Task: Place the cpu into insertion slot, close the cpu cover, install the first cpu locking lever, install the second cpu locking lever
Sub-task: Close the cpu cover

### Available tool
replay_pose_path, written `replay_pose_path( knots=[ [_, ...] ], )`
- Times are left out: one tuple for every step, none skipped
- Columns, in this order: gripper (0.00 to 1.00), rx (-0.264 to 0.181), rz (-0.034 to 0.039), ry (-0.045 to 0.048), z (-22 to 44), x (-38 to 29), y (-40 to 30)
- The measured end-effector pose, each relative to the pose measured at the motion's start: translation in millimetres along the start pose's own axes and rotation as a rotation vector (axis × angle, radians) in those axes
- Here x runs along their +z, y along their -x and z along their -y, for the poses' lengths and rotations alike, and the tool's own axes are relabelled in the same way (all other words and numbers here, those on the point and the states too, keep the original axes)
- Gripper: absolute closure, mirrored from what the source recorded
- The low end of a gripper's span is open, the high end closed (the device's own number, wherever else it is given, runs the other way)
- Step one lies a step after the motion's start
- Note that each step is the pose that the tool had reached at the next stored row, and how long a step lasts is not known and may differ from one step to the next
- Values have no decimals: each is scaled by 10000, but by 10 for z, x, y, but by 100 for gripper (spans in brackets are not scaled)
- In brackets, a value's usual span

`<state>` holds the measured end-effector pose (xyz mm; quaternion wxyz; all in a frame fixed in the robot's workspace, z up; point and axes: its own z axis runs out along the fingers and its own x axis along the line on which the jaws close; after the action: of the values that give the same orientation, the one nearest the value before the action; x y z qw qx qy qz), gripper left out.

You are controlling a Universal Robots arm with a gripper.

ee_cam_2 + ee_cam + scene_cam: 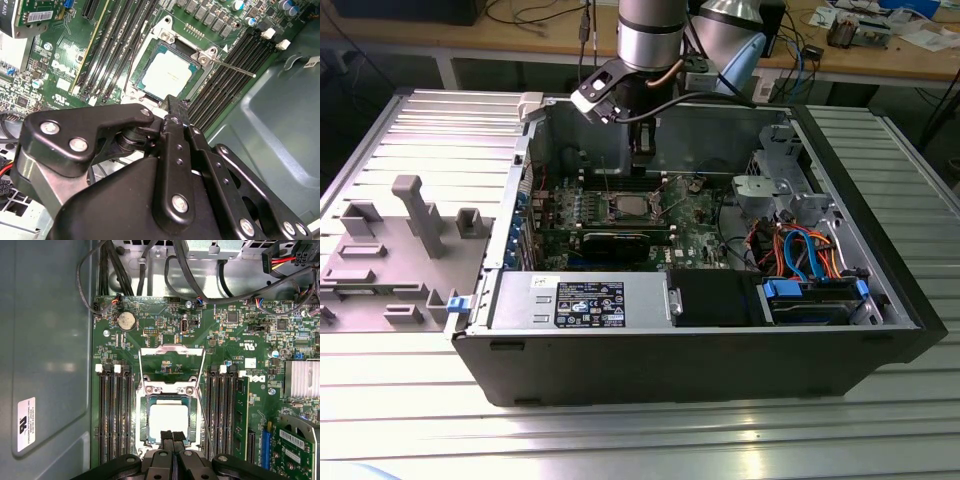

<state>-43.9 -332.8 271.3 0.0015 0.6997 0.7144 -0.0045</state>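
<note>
Checking the exterior view first: my arm [648,35] drops straight down into the open case [670,365] on the ribbed metal table [620,430], with the gripper [643,158] low over the board. First wrist view: the cpu [169,421] lies flat and face up in the slot [141,412], the cover [171,350] is tipped up open, and the claw is pressed together on nothing. Second wrist view: the cpu's edges run parallel to the memory slots [225,85].
</note>
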Motion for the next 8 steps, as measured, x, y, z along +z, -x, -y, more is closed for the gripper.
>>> replay_pose_path(
  knots=[
    [89, 0, 0, 0, 0, 0, 0],
    [89, 0, 0, 0, 0, 0, 0],
    [89, -1, 0, 0, -2, 0, 0],
    [89, -3, 1, 1, -8, 0, 0],
    [89, -1, 1, 0, -13, 0, 0],
    [89, 0, 1, 0, -19, 0, 0],
    [89, 0, 1, 0, -26, 0, 1],
    [89, 0, 0, 0, -34, 0, 1]
  ],
)
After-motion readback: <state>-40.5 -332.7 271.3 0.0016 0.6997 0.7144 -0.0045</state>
